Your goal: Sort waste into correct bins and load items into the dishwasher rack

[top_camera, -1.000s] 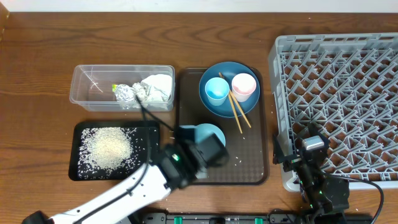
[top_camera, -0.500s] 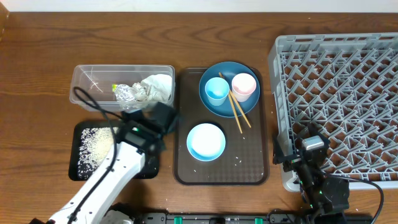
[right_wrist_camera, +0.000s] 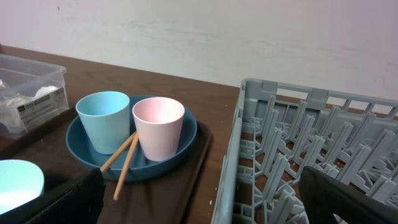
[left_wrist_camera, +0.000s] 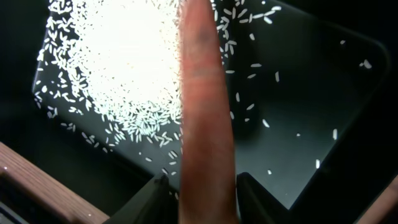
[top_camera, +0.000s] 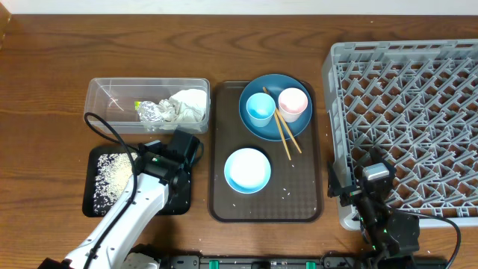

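Transfer stage: left gripper has swung over the shallow black rectangular tray, small orange carrot between its jaws above loose white rice (clamped or loosening, cannot tell); drop seems imminent. Right gripper, far right of the tray, stands wide and empty.

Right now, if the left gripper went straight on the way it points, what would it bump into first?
The left gripper points down at the black tray, near the rice; the carrot between its fingers would probably touch first. Depth is unclear.
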`<state>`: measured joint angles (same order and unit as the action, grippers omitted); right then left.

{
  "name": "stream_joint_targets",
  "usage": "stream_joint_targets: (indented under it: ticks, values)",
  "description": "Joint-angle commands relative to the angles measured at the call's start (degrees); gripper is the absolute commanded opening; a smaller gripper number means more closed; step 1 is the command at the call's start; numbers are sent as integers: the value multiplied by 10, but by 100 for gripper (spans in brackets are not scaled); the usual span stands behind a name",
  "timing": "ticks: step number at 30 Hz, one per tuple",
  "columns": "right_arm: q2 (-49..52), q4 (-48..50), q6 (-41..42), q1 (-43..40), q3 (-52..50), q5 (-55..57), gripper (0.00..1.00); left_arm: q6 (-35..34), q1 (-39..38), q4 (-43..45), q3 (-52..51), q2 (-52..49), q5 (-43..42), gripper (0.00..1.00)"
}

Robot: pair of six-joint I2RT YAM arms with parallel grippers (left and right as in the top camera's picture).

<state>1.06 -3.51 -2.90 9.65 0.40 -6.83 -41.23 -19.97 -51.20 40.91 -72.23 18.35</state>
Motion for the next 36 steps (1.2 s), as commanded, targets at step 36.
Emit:
stream_joint_targets:
  ticks: [36]
  values:
    - [-4,17,27,0,16,-22,99,134,107,133,244,204,-232,77]
